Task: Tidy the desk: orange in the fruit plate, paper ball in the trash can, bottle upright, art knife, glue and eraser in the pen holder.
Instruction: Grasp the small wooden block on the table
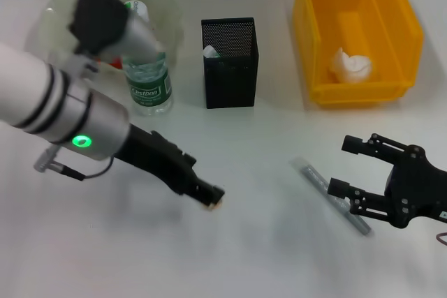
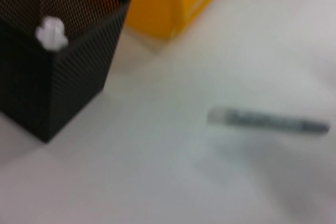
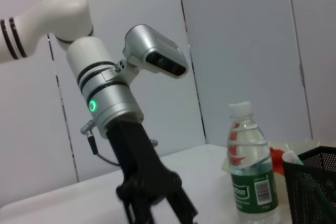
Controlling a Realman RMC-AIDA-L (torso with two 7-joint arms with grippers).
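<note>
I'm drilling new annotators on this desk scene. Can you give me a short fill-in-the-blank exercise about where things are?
1. The paper ball lies inside the ___ trash can.
2. The bottle stands ___ beside the pen holder.
3. The grey stick lies on the table by the ___ gripper.
4. The left gripper is low over the ___.

Missing words: yellow; upright; right; table

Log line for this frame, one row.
left gripper open and empty | right gripper open by art knife | bottle upright | paper ball binned
</note>
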